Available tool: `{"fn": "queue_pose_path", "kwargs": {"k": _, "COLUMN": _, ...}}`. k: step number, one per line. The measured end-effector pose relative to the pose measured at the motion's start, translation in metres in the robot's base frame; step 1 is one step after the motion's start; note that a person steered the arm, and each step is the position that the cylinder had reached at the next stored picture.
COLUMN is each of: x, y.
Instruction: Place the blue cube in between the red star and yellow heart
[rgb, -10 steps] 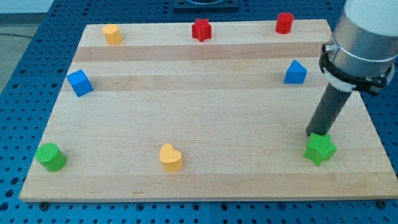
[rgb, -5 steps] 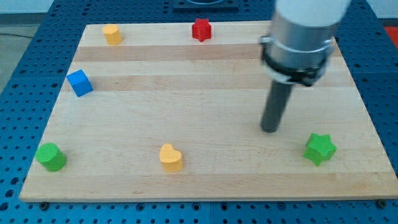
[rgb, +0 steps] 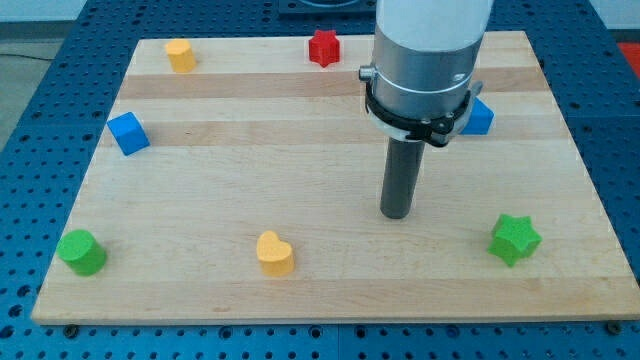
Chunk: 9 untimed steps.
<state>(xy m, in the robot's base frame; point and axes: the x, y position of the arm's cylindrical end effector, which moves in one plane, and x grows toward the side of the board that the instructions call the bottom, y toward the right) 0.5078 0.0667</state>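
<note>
On the pale wooden board (rgb: 330, 290), the small yellow heart block (rgb: 274, 252) lies nearest. My tip (rgb: 396, 215), a bare rod with no claw, has moved left, away from the green star block (rgb: 515, 239). The blue cube (rgb: 128, 132) sits untouched far left and the red star block (rgb: 323, 47) at the top, so pushing has not begun.

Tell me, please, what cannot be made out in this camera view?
- Second blue block: the arm covers part of it, so its shape is unclear.
- Board's top-right area: hidden behind the arm.
- My tip: visible, touching no block.
</note>
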Motion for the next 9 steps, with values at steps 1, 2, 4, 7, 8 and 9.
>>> {"fn": "queue_pose_path", "kwargs": {"k": 1, "x": 0.000, "y": 0.000}}
{"fn": "queue_pose_path", "kwargs": {"k": 2, "x": 0.001, "y": 0.000}}
{"fn": "queue_pose_path", "kwargs": {"k": 4, "x": -0.043, "y": -0.039}}
{"fn": "queue_pose_path", "kwargs": {"k": 7, "x": -0.048, "y": -0.365}}
{"fn": "queue_pose_path", "kwargs": {"k": 8, "x": -0.055, "y": -0.371}}
{"fn": "queue_pose_path", "kwargs": {"k": 9, "x": -0.113, "y": -0.354}}
